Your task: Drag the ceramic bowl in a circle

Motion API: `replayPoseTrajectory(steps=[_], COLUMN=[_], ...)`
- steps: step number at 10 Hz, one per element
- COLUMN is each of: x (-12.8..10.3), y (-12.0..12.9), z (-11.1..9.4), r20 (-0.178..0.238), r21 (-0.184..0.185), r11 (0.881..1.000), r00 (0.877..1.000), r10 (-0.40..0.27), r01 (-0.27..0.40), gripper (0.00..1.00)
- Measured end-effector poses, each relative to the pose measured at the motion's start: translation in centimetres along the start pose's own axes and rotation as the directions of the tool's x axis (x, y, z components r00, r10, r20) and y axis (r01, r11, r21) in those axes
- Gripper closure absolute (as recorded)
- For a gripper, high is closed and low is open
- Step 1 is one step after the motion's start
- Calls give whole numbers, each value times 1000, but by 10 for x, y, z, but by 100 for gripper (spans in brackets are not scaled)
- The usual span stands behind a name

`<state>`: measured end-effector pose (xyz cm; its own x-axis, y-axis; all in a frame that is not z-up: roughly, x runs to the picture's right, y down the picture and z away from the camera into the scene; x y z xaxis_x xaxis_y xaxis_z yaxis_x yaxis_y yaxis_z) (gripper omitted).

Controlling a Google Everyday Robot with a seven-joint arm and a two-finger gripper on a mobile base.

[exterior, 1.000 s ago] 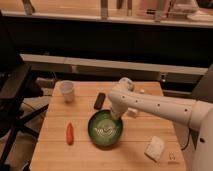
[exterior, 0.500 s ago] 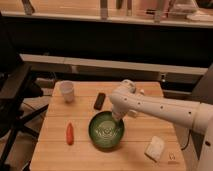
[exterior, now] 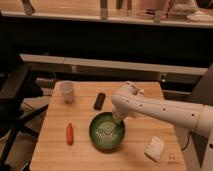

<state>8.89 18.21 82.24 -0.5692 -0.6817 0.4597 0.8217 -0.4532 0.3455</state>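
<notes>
Your round, glossy green ceramic bowl (exterior: 107,132) sits low in the centre of the frame on the light wooden table (exterior: 140,159), between the small orange carrot-like piece (exterior: 69,133) at left and the white packet (exterior: 154,148) at lower right. Your gripper (exterior: 118,119) reaches down at the bowl's upper-right rim; its grip can't be made out. The bowl lies lower-left of it.

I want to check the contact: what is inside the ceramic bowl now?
The arm's end effector reaches into the ceramic bowl at its upper right rim. The rest shows only bare green interior. The arm covers the tip.
</notes>
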Motion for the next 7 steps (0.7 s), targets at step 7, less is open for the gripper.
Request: replayPoseTrajectory(steps=[7], x=[6], y=[7], z=[2], r20=[-3], r21=[-1], r11=[1000], r00=[1000], r10=[-7], r01=[7], gripper=[94])
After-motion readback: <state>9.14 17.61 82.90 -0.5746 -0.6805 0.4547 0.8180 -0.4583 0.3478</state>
